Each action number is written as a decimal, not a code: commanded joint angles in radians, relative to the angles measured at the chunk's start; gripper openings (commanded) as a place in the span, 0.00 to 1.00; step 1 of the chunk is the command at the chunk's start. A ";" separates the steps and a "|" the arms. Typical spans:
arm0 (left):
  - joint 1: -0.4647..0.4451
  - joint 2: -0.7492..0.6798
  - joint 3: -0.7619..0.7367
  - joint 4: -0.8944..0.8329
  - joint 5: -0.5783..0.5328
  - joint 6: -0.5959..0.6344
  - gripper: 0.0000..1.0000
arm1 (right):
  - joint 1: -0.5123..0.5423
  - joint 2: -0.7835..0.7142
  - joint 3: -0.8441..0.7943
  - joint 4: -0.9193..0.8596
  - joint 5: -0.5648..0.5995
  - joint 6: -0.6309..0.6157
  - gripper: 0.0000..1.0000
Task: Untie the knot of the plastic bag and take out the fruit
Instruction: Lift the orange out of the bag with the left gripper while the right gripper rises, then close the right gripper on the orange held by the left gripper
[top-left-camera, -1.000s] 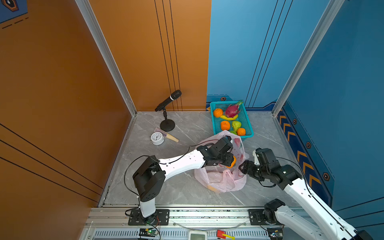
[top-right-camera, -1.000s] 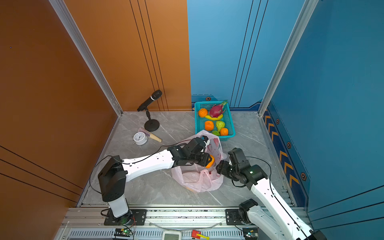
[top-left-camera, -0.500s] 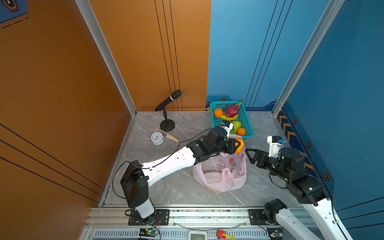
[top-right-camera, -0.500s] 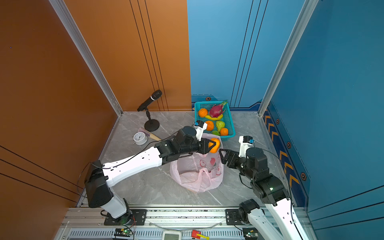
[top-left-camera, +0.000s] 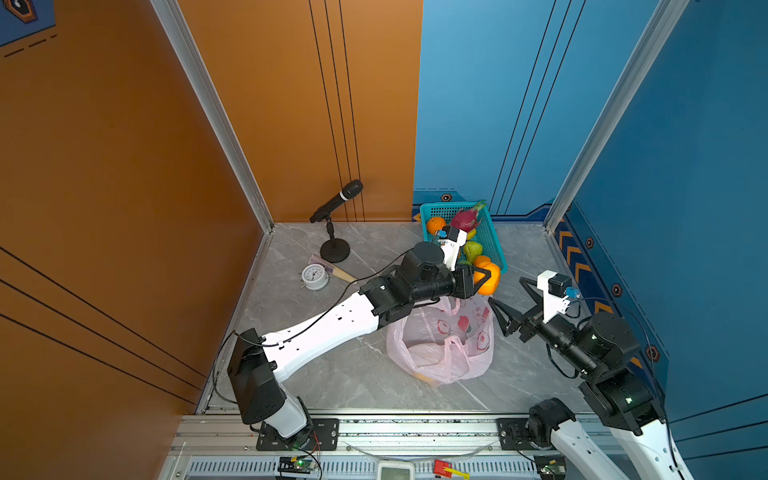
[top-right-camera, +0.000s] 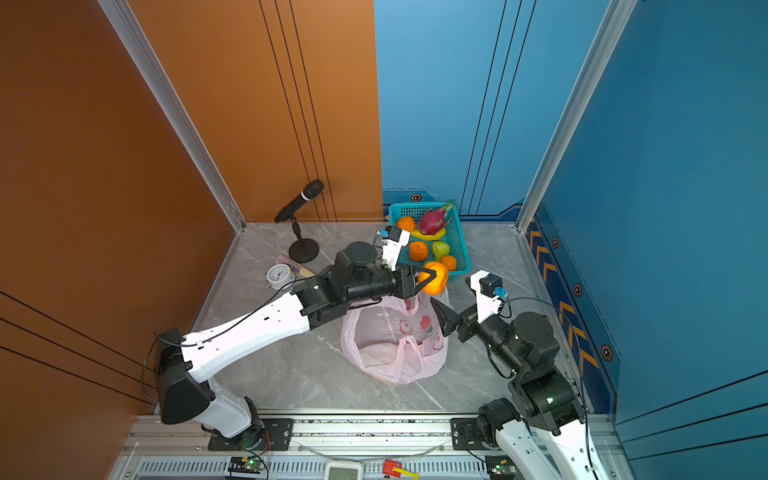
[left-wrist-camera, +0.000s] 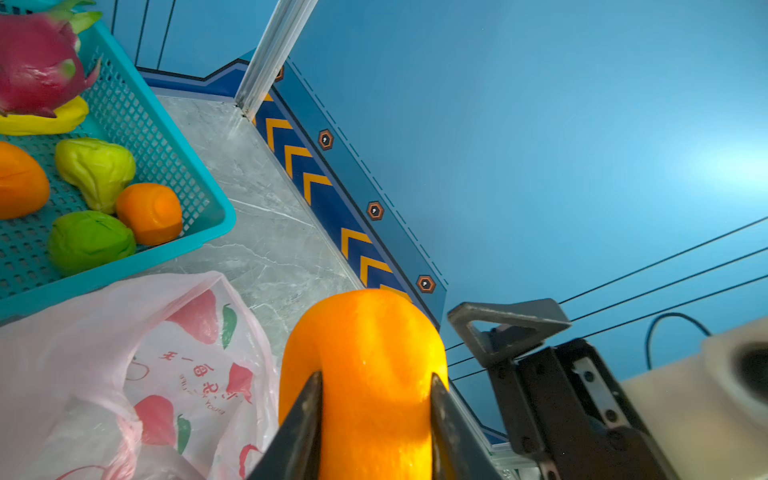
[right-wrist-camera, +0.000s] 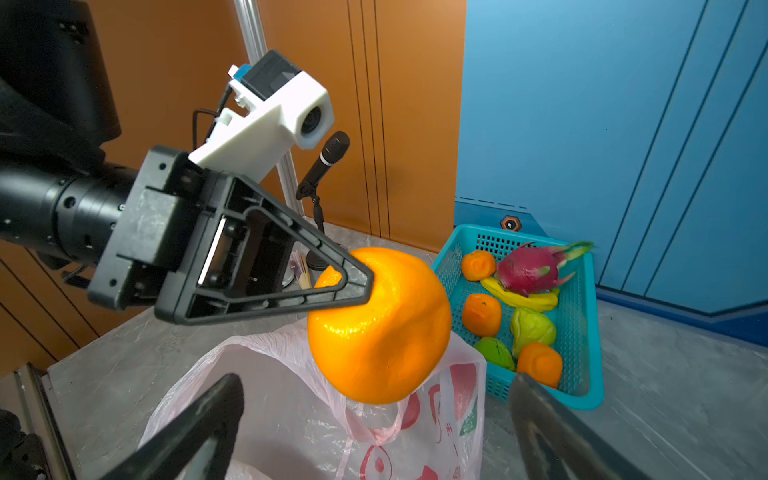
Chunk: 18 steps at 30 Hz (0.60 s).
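The pale-pink plastic bag (top-left-camera: 440, 353) (top-right-camera: 390, 353) sits on the grey floor with its mouth gaping and a handle loop (right-wrist-camera: 374, 432) hanging loose. The knot is out of view. My left gripper (top-left-camera: 485, 279) (left-wrist-camera: 376, 376) is shut on a large orange fruit (top-left-camera: 491, 282) (right-wrist-camera: 382, 328), held in the air above the bag's far rim, beside the teal basket (top-left-camera: 496, 245). My right gripper (top-left-camera: 510, 298) (right-wrist-camera: 376, 380) stands wide open to the right of the bag, touching nothing. An orange shape (top-left-camera: 424, 376) shows through the bag's near bottom edge.
The teal basket (top-right-camera: 461, 245) at the back holds a dragon fruit (top-right-camera: 434, 220), a banana, tangerines and green fruits. A microphone on a stand (top-left-camera: 334, 203), an alarm clock (top-left-camera: 314, 276) and a folded fan (top-left-camera: 338, 271) sit at the back left. Walls close in on three sides.
My left gripper has lifted the orange fruit out of the bag and carried it toward the basket. The right gripper has opened wide and drawn back from the bag's right edge.
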 joint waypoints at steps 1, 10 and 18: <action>0.006 -0.055 0.002 0.045 0.053 -0.018 0.32 | -0.008 0.025 -0.021 0.091 -0.097 -0.058 1.00; 0.007 -0.103 -0.013 0.019 0.069 0.012 0.32 | -0.011 0.096 -0.009 0.211 -0.202 -0.020 0.98; 0.005 -0.110 -0.010 0.014 0.104 0.021 0.33 | -0.009 0.174 0.024 0.280 -0.297 -0.007 0.84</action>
